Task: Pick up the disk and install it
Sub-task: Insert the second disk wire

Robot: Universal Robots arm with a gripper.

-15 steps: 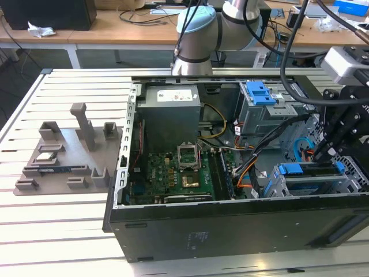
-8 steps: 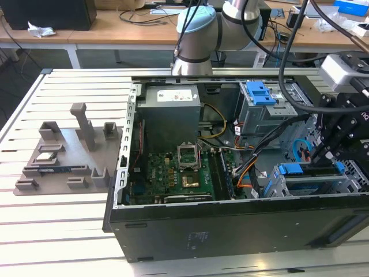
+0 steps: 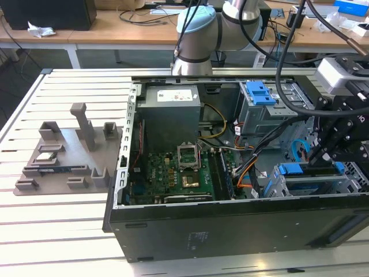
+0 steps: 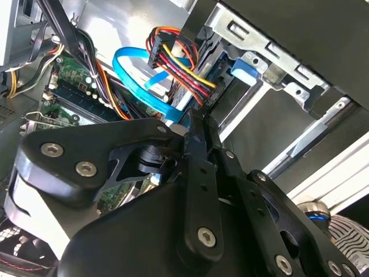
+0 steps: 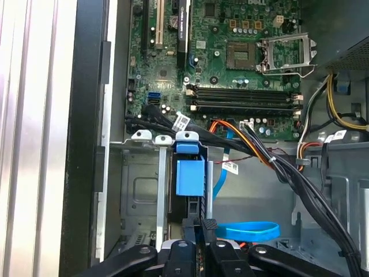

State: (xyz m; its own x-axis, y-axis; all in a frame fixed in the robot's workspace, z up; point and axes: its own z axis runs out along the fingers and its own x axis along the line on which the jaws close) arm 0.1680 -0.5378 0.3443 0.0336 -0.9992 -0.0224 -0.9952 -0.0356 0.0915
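The claw (image 3: 323, 153) is down inside the open computer case (image 3: 230, 231), at the end nearest the exterior view's right, and its black fingers (image 5: 203, 231) look pinched close together on something thin and dark. From what I can see that is the top edge of the disk (image 5: 189, 179), standing on its edge in the lower drive bay (image 5: 138, 190), directly ahead of the fingertips in the first wrist view.

The disk's blue carrier tab faces up toward the claw, and the drive's long axis appears to run level in the bay, across the claw's own approach. The thing lies straight beyond the fingertips, not off to either side.

Just beside the claw hang a flat blue data cable (image 4: 135, 78) and a bundle of red, yellow and black power wires (image 4: 179, 72). The motherboard (image 5: 230, 57) lies beyond the bay, well apart from the fingers.
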